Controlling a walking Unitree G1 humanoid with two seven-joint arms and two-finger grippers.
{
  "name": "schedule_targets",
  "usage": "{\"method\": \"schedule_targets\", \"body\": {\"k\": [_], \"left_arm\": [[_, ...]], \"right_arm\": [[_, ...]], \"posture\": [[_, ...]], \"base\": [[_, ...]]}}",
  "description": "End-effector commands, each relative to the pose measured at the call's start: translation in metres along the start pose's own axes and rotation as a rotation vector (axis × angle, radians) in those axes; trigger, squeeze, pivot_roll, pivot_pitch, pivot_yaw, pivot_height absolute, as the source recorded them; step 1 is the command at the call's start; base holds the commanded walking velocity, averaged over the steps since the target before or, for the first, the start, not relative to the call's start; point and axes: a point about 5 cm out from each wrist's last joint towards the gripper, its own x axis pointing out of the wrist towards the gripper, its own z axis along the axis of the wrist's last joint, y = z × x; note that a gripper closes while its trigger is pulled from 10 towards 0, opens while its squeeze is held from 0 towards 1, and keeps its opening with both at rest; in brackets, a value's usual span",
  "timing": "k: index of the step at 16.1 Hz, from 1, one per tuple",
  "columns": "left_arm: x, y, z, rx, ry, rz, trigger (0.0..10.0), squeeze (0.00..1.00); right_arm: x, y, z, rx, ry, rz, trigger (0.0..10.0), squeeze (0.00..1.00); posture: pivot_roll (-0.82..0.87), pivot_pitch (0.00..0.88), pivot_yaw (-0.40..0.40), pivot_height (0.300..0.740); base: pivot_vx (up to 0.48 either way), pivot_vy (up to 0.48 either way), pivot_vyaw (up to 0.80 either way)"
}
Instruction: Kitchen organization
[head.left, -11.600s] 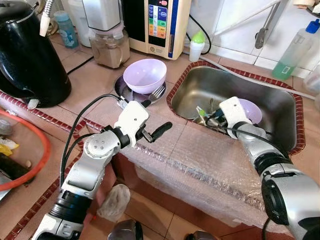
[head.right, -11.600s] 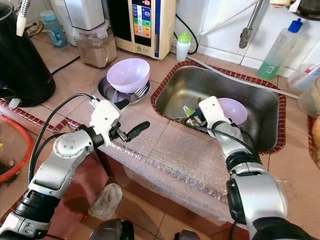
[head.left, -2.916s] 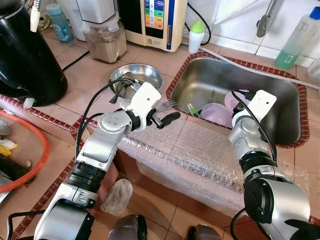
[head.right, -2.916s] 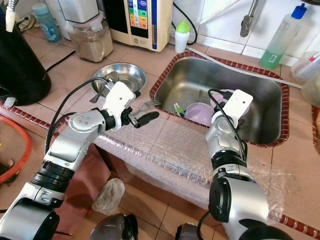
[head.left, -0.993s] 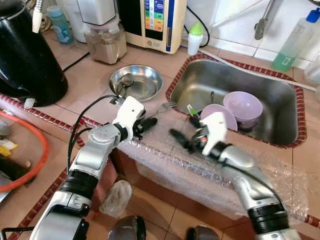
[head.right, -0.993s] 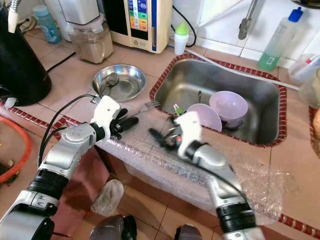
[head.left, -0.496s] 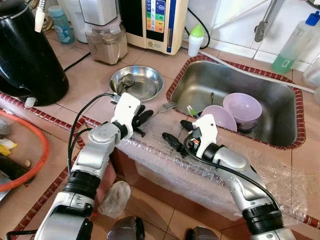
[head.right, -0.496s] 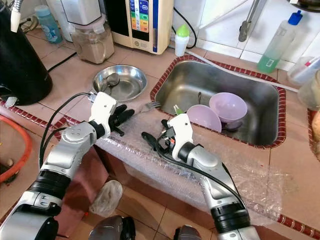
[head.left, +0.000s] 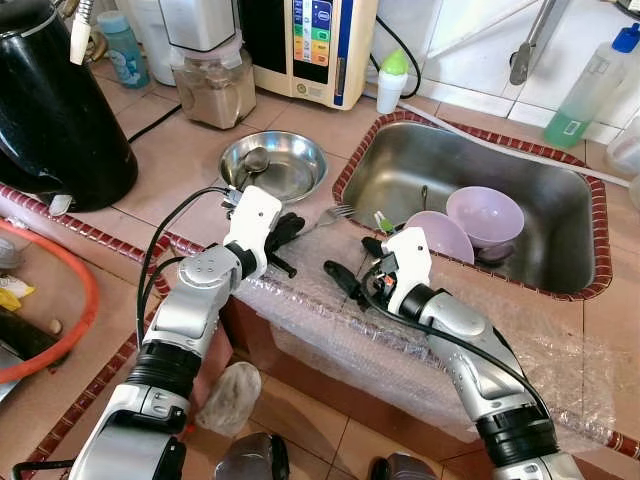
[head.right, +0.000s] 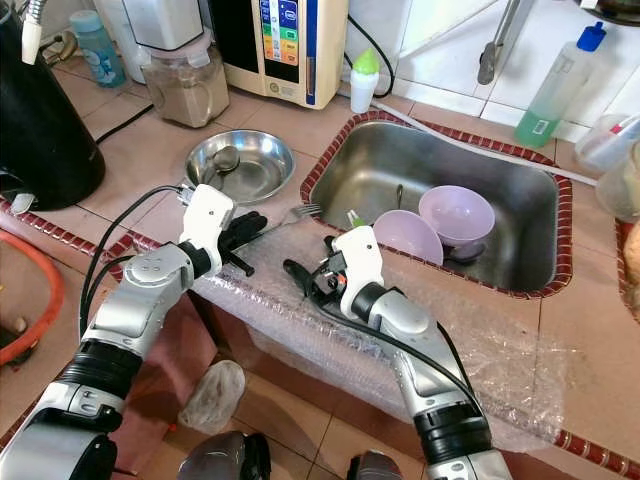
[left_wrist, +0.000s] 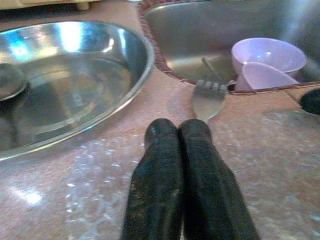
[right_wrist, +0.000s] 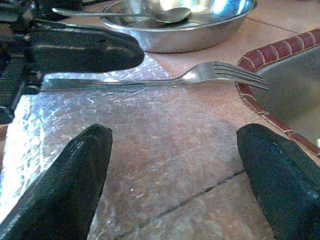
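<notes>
Tiled surface (head.left: 180, 150): fork (right_wrist: 165, 79) lies crosswise ahead of right gripper (right_wrist: 170, 170), fingers spread; left gripper (left_wrist: 181, 132) clenched over its handle.

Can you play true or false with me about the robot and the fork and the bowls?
1. The left gripper is shut and empty. True.
2. The right gripper is shut. False: its two fingers stand wide open, facing the fork.
3. Two purple bowls sit in the sink. True.
4. The metal bowl on the counter has a purple bowl inside. False: it holds a spoon.
5. The fork's prongs point toward the sink. True.
</notes>
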Motion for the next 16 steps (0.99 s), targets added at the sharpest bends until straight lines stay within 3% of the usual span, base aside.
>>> {"method": "schedule_targets", "body": {"k": [1, 5, 11, 16], "left_arm": [[0.002, -0.004, 0.004, 0.012, -0.017, -0.027, 10.0, 1.0], [0.003, -0.007, 0.001, 0.024, 0.004, -0.045, 10.0, 1.0], [0.01, 0.0, -0.005, 0.039, 0.049, -0.067, 10.0, 1.0], [0.02, -0.004, -0.006, 0.073, 0.064, -0.116, 9.9, 1.0]], "right_arm": [[0.001, -0.005, 0.002, -0.004, 0.0, -0.021, 10.0, 0.0], [0.002, -0.004, 0.002, -0.008, -0.005, -0.019, 10.0, 0.0], [-0.008, 0.0, -0.004, -0.01, 0.001, -0.045, 10.0, 0.0], [-0.015, 0.001, -0.006, -0.019, 0.008, -0.06, 10.0, 0.0]], "posture": [[0.06, 0.025, 0.014, 0.74], [0.05, 0.029, 0.009, 0.74], [0.0, 0.05, 0.05, 0.74], [-0.03, 0.067, 0.065, 0.74]], "base": [[0.0, 0.0, 0.0], [0.0, 0.0, 0.0], [0.0, 0.0, 0.0], [0.0, 0.0, 0.0]]}}
